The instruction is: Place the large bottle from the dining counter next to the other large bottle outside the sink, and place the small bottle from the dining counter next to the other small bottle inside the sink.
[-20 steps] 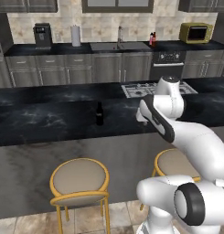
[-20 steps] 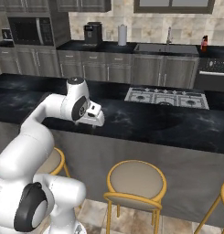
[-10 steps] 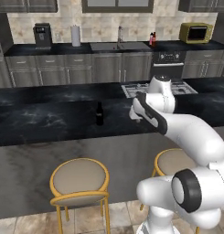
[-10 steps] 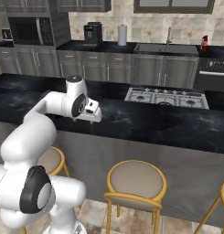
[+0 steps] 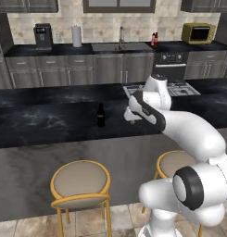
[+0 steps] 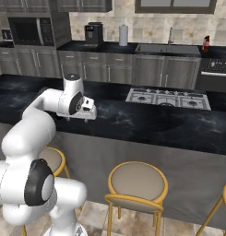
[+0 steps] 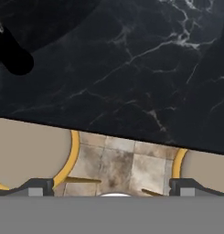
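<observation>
Standing well short of done: dining worktop (image 5: 45, 122) still carrying the large bottle (image 5: 101, 115), upright, untouched; far sink (image 5: 118, 46) with the pink bottle (image 5: 155, 39) beside it on the back worktop, unjoined. Small bottle not made out. Since a second ago, arm swung left across the worktop, fingers (image 5: 129, 115) now near the bottle, apart from it. Fingers spread wide, empty.
</observation>
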